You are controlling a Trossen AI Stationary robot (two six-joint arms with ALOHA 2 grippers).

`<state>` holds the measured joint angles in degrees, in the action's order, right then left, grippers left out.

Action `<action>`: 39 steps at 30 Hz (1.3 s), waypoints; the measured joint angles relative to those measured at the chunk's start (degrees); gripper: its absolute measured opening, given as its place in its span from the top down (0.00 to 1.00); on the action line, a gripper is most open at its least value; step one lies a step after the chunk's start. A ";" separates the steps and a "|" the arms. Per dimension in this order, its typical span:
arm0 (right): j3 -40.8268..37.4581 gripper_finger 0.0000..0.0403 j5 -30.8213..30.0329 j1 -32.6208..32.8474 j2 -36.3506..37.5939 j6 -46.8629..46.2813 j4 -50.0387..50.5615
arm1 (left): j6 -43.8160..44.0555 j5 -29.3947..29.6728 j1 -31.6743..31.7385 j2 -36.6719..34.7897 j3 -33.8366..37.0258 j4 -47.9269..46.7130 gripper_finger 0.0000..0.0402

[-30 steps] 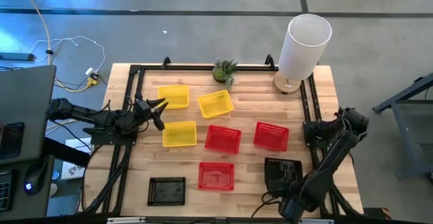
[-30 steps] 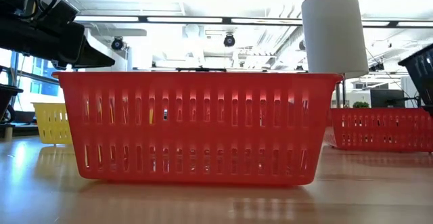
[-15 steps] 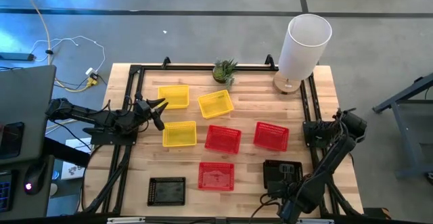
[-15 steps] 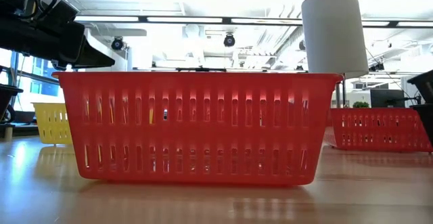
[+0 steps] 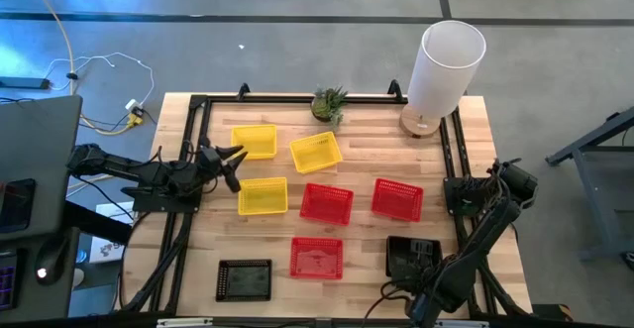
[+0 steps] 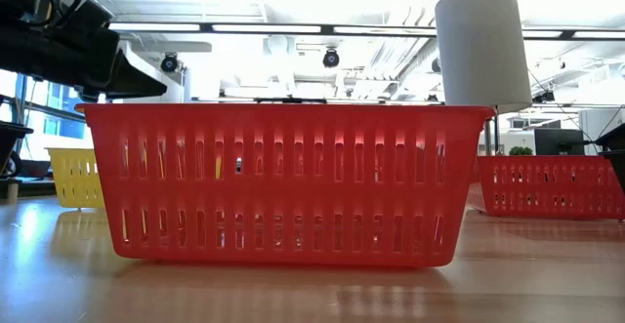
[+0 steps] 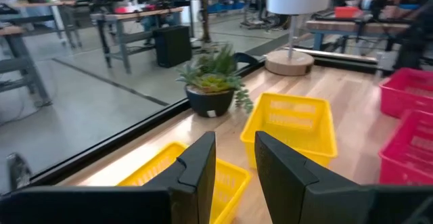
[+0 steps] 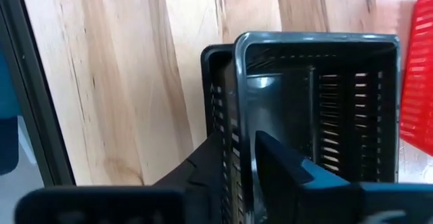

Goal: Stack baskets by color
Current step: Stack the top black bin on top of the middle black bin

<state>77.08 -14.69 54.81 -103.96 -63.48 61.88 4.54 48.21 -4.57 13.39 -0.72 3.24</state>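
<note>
A: Baskets? Right hand [image 8: 237,163] straddles nested black baskets' [image 5: 413,257] wall near table's [image 5: 357,160] right front corner, fingers parted.
B: Left hand [image 5: 230,165]?
A: Spread, empty, left edge. High view misses nesting.

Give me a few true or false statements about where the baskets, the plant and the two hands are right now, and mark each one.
1. Three red baskets lie apart on the table, unstacked. True.
2. The right hand is at a black basket nested in another black one at the table's near right. True: its fingers straddle a basket wall.
3. The plant stands inside a yellow basket. False: it stands on the wood beside the tilted yellow basket.
4. The left hand grips a yellow basket. False: it is open and empty at the table's left edge.
5. A lone black basket lies at the near left. True.
6. The white cylinder lies on its side. False: it stands upright at the far right corner.
</note>
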 joint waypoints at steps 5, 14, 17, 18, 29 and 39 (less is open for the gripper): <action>0.02 0.77 0.38 0.00 0.00 -1.05 0.34 | -0.25 -1.62 -0.01 0.02 -1.22 -0.72 0.77; 0.44 0.83 1.43 -0.04 0.02 -3.82 0.32 | -2.21 -1.68 0.00 0.00 -3.40 -0.81 0.77; 0.44 0.92 1.41 -0.04 0.02 -5.61 0.38 | -2.24 -1.66 -0.01 0.00 -3.40 -0.87 0.77; 0.44 0.95 1.41 -0.04 0.02 -5.72 0.36 | -2.24 -1.65 0.00 0.00 -3.40 -0.87 0.77; 0.44 0.97 -1.18 0.10 0.02 -5.60 0.35 | -3.72 -1.27 -0.01 0.00 -3.40 -0.88 0.77; 0.44 0.97 1.66 -0.36 -2.04 -5.08 -0.10 | -3.74 -1.21 0.01 0.00 -3.40 -0.87 0.77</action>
<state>77.52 -13.03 54.45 -106.01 -68.56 61.78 0.80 47.00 -4.57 13.39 -4.12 2.37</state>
